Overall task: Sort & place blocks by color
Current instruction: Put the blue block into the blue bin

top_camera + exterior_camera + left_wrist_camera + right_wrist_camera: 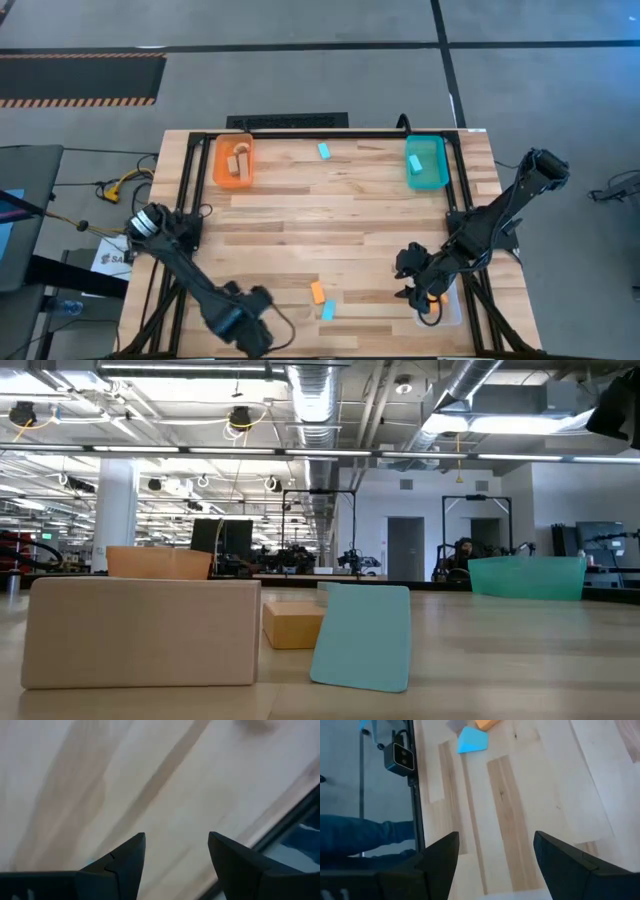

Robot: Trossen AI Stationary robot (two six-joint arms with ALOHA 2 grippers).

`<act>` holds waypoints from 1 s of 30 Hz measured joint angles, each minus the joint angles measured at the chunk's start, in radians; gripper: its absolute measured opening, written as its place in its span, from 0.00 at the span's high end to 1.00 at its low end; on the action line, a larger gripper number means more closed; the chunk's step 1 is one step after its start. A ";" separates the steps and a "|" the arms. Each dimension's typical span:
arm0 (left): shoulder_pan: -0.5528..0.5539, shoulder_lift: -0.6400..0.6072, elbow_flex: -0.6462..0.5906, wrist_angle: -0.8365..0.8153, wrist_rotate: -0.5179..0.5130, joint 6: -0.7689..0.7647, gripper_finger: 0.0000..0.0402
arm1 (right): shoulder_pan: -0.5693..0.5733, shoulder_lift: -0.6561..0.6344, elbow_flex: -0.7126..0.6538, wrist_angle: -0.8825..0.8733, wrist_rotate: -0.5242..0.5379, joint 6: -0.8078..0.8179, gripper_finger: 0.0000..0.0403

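Surface: pale wood-plank table (340,215) in a black frame, on a grey floor; the low view looks past it into a large open hall with ceiling ducts and strip lights.

Trays: orange tray (232,161) at the far left corner, holding pale wood blocks (238,160). Teal tray (426,162) at the far right corner, holding a light blue block (415,162). Clear tray (445,305) at the near right edge, largely covered by the right arm; something orange shows there, under the arm.

Loose blocks: one light blue block (324,151) on the far side of the table, between the two coloured trays. One orange block (317,292) and one light blue block (327,311) just beside each other near the front edge, centre. In the low view a pale wood block (140,632) stands close to the camera on the left.

Left gripper (176,851): at the near left corner, above bare planks, fingers spread apart, nothing between them.

Right gripper (495,851): raised at the near right, over bare planks left of the clear tray, fingers spread wide, nothing between them.
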 joint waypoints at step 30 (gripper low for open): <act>-0.225 -0.115 -0.394 0.307 0.190 -0.764 0.45 | -0.057 0.000 0.000 0.010 -0.007 -0.131 0.30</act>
